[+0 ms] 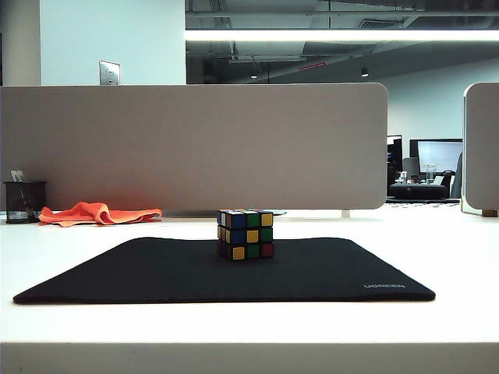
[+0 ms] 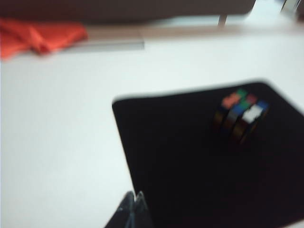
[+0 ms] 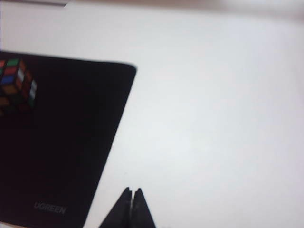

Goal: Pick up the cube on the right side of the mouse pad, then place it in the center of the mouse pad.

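Left gripper (image 2: pixel 134 202) – fingers pressed together, empty, hanging above the white table (image 1: pixel 452 249) just off the mouse pad (image 1: pixel 156 273)'s left edge. Cube (image 1: pixel 245 234) already sits approx. mid-pad, toward the rear edge, square-on to the ext. view, no long axis, well apart from both claws. Looks placed; judged nothing left to grasp. Pad is thin, matte black w/ rounded corners; cube is hard glossy plastic. Right gripper (image 3: pixel 133 202) – also closed, empty, over bare table beside the pad's right edge.
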Robot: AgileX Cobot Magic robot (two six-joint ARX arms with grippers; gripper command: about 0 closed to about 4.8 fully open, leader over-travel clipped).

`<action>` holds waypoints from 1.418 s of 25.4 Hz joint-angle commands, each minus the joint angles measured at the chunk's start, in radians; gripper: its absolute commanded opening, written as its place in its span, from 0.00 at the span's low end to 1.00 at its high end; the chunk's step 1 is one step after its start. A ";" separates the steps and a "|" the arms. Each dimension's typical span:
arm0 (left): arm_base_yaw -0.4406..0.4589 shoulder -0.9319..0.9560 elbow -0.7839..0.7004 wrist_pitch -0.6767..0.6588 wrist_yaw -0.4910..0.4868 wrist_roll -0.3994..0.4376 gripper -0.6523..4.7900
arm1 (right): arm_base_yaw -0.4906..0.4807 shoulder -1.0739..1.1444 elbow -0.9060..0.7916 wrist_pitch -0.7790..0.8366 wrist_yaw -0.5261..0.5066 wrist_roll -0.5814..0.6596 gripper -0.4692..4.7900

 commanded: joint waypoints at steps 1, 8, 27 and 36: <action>0.001 0.006 -0.055 0.114 -0.047 -0.002 0.11 | 0.002 0.021 -0.085 0.267 -0.014 0.011 0.13; 0.000 -0.021 -0.188 0.303 -0.063 -0.003 0.11 | 0.005 0.019 -0.167 0.484 -0.005 0.009 0.13; 0.001 -0.256 -0.283 0.295 -0.039 -0.050 0.11 | 0.006 -0.292 -0.264 0.324 -0.005 -0.005 0.13; 0.001 -0.292 -0.336 0.256 -0.037 -0.048 0.11 | 0.006 -0.525 -0.302 0.122 -0.003 -0.005 0.13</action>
